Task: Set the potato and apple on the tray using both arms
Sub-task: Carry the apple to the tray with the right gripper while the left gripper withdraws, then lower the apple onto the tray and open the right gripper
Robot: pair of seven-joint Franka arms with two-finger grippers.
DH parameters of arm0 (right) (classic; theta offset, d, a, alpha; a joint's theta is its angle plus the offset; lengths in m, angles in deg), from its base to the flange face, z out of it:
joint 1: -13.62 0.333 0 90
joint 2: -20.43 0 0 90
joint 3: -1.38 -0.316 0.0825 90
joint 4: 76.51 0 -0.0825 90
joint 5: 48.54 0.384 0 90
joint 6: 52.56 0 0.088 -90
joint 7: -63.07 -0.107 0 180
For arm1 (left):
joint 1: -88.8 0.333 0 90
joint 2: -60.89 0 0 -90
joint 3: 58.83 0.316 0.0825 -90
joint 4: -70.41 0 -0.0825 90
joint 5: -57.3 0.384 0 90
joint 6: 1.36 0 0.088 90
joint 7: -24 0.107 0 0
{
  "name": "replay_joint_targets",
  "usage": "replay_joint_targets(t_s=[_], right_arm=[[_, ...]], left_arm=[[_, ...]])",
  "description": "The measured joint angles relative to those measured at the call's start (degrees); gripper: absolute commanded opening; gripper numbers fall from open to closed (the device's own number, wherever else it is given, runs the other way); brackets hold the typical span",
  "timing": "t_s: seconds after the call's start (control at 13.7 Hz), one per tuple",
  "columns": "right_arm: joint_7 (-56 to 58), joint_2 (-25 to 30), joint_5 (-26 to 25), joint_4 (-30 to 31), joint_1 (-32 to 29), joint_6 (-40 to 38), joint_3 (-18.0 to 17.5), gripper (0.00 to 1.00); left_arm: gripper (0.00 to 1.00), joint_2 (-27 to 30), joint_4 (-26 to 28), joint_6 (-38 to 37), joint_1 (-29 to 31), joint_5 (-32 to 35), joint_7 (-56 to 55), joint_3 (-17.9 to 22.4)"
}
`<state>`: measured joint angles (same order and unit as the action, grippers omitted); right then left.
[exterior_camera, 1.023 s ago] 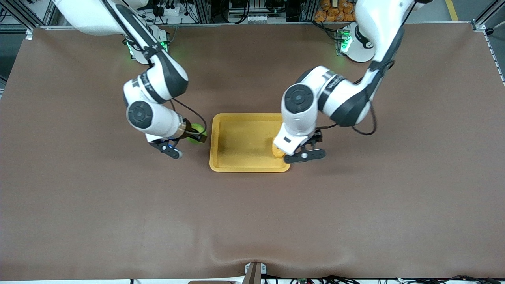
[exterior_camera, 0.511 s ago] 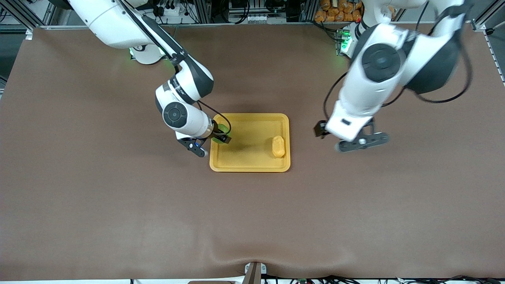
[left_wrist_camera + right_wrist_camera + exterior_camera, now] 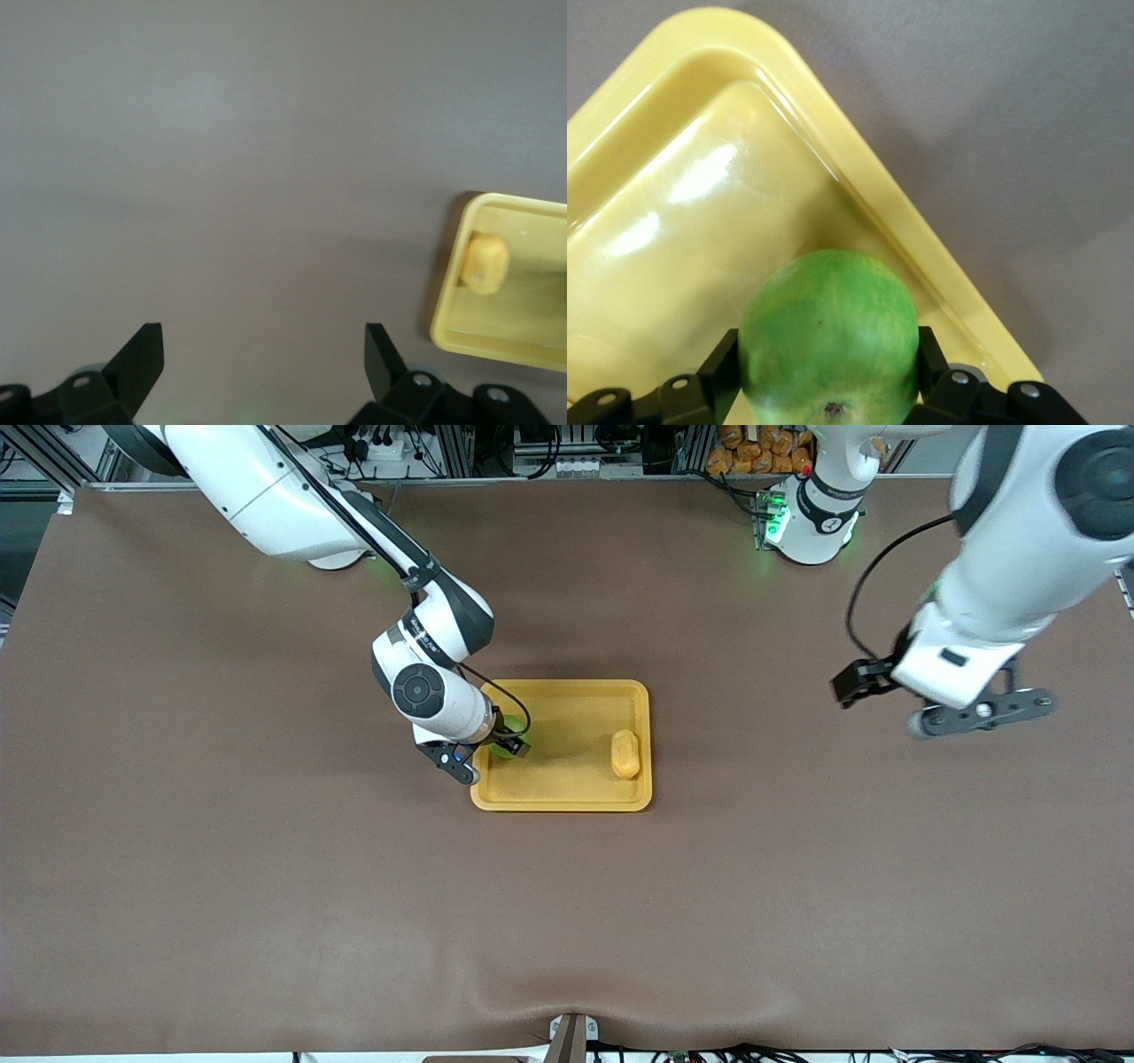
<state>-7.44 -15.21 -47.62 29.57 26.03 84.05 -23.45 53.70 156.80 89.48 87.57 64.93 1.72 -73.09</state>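
Over the tray's end toward the right arm, the right end effector pinches the apple, a round bright-green fruit with a brownish stem dimple, its fingers pressed against both sides. The potato, an oblong yellow-orange lump, lies in the tray close to the rim at the left arm's end. Bare tray floor separates the two. The left end effector hangs with fingers spread wide over open brown tabletop, well apart from the tray, toward the left arm's end. Nothing else sits around the tray's raised rim.
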Motion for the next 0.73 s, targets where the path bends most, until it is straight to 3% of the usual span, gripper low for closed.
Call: replay_joint_targets(t_s=[0.07,0.15,0.22,0.73], right_arm=[[-0.1,-0.4,-0.1,-0.1,0.3,0.3,0.0,0.23],[-0.2,-0.7,-0.1,-0.2,0.5,0.4,0.0,0.87],[-0.4,-0.8,-0.1,-0.4,0.6,0.5,0.0,1.00],[-0.9,-0.8,-0.2,-3.5,0.6,-0.4,0.8,1.00]], left_arm=[[1.00,0.8,0.0,-0.9,1.8,0.0,3.0,0.0],[1.00,1.6,0.0,-1.4,3.5,-0.1,5.4,0.1],[1.00,2.5,0.1,-2.0,4.9,-0.1,7.7,0.1],[1.00,5.7,1.2,-2.7,10.3,-0.7,20.0,0.1]])
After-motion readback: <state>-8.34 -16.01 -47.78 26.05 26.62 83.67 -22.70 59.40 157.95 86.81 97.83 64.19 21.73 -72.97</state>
